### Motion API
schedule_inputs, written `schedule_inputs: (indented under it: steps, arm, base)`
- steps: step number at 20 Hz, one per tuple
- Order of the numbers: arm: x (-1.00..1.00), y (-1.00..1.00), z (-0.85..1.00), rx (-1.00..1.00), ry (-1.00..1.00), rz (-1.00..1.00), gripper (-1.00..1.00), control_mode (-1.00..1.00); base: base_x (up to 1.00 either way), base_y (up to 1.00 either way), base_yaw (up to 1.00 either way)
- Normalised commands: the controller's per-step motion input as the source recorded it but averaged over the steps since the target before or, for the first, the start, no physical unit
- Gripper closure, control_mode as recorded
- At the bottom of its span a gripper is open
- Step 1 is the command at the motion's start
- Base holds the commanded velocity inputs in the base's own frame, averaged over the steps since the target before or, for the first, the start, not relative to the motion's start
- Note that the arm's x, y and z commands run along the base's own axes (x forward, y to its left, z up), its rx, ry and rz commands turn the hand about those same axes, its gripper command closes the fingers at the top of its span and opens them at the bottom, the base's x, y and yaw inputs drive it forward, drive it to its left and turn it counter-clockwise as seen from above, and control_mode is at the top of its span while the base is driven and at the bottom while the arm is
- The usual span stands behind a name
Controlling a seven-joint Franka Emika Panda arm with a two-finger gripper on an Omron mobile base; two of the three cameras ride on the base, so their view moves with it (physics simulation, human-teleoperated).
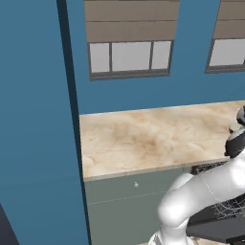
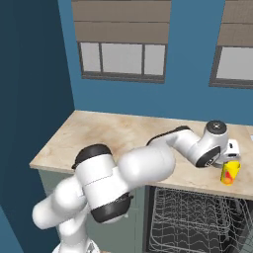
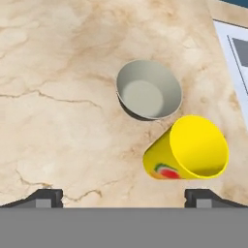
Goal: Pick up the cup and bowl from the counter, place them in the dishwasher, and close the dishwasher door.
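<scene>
Cup (image 3: 188, 151) empty, near empty bowl (image 3: 148, 90) on counter (image 3: 58, 97).

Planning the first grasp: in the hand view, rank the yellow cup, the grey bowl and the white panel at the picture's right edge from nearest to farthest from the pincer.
1. The cup: just above the open pincer, toward its right fingertip.
2. The bowl: beyond the cup, near the picture's middle, on the counter.
3. The white panel: farthest, at the upper right edge.
</scene>
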Motion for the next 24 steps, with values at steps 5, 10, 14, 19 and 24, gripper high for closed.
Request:
schedule_inputs:
  steps: [5,10,14,19,24]
  arm:
    - [0.16,-0.23,-0.23,0.08,0.0,0.0,-1.0,-1.0]
    - [0.18,-0.24,-0.24,0.07,0.0,0.0,-1.0,-1.0]
    - [0.25,-0.24,-0.12,0.02,0.0,0.0,-1.0,-1.0]
    - [0.23,-0.16,-0.17,0.02,0.0,0.0,-1.0,-1.0]
    - [0.22,-0.12,-0.09,0.0,0.0,0.0,-1.0,-1.0]
  base:
    - [0.0,0.0,0.0]
    - [0.0,0.0,0.0]
    - [0.0,0.0,0.0]
    - [0.0,0.0,0.0]
    - [0.0,0.0,0.0]
